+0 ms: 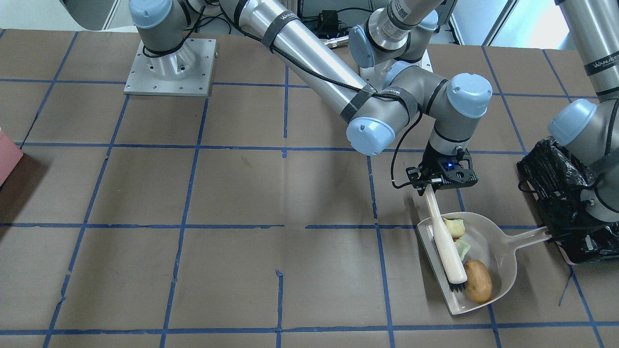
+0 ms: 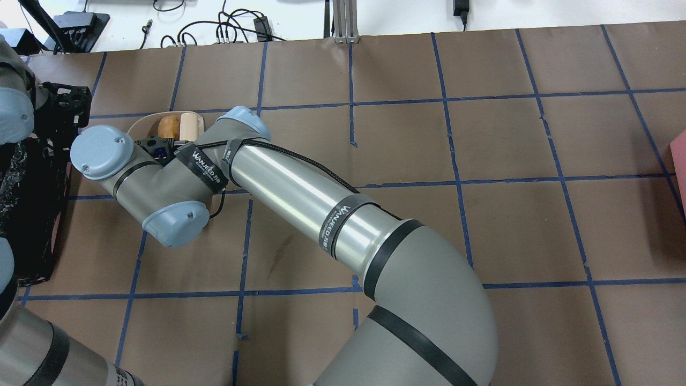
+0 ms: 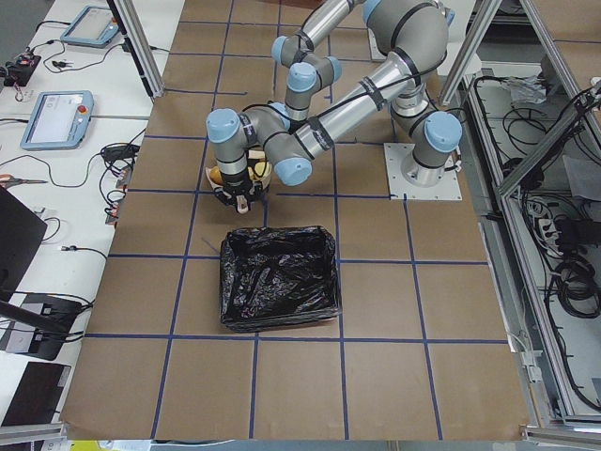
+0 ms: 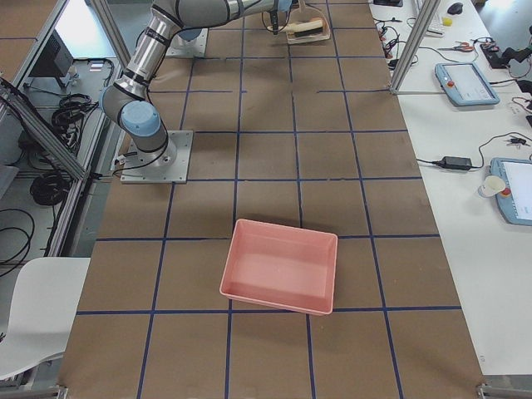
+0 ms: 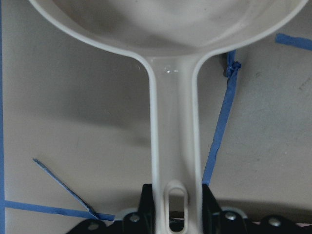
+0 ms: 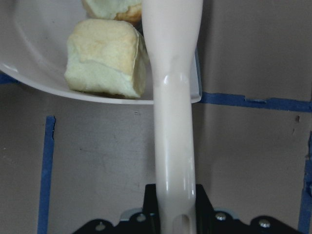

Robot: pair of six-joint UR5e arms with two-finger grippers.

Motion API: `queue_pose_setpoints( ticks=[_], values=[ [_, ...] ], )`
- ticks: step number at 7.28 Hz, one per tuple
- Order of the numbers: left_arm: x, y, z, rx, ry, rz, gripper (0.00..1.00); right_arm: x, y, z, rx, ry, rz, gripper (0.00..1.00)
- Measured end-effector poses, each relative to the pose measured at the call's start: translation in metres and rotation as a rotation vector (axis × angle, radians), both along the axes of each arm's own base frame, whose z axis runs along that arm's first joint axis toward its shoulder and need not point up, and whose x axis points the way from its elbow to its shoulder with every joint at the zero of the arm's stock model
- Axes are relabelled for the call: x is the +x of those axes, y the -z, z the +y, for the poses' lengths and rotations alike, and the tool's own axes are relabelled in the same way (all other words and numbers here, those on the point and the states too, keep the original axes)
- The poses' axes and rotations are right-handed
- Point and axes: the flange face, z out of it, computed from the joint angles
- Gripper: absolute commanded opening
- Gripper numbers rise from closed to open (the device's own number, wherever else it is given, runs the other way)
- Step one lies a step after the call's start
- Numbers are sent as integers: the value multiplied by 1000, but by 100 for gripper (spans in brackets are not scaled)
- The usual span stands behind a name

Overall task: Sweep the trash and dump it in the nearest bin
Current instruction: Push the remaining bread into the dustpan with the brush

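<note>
The pale dustpan (image 1: 498, 251) is held above the table beside the bin (image 1: 561, 193), which is lined with a crinkled black bag. In the pan lie the orange-brown lump (image 1: 478, 281) and two pale chunks (image 1: 454, 226) (image 1: 463, 249). The cream brush (image 1: 447, 246) rests across the pan, its bristles next to the lump. My right gripper (image 1: 431, 186) is shut on the brush handle (image 6: 174, 146). My left gripper (image 5: 176, 200) is shut on the dustpan handle (image 5: 174, 122). A pale chunk (image 6: 105, 63) shows in the right wrist view at the pan's rim.
A bare pink box (image 4: 281, 266) stands far off at the table's other end, and shows at the front view's left edge (image 1: 7, 154). My right arm (image 2: 300, 193) stretches across the table to the bin's side. Blue tape lines grid the brown tabletop.
</note>
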Motion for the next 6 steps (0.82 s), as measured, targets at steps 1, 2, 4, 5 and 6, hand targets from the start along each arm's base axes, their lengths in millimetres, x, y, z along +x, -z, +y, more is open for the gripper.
queue_pose_setpoints(
  ticks=[1,2,4,5,6],
  values=[
    [0,0,0,0,0,0,0,-2,-3,-2,-2,4,-2,5],
    [0,0,0,0,0,0,0,-4,-5,-4,-2,7,-3,5],
    [-1,0,-1,-8,0,16,0,-6,-6,-6,-4,13,-3,5],
    [-3,0,-1,-18,0,37,0,-7,-9,-7,-8,17,-1,6],
    [-4,0,-1,-22,0,45,0,-10,-14,-8,-7,22,7,6]
  ],
)
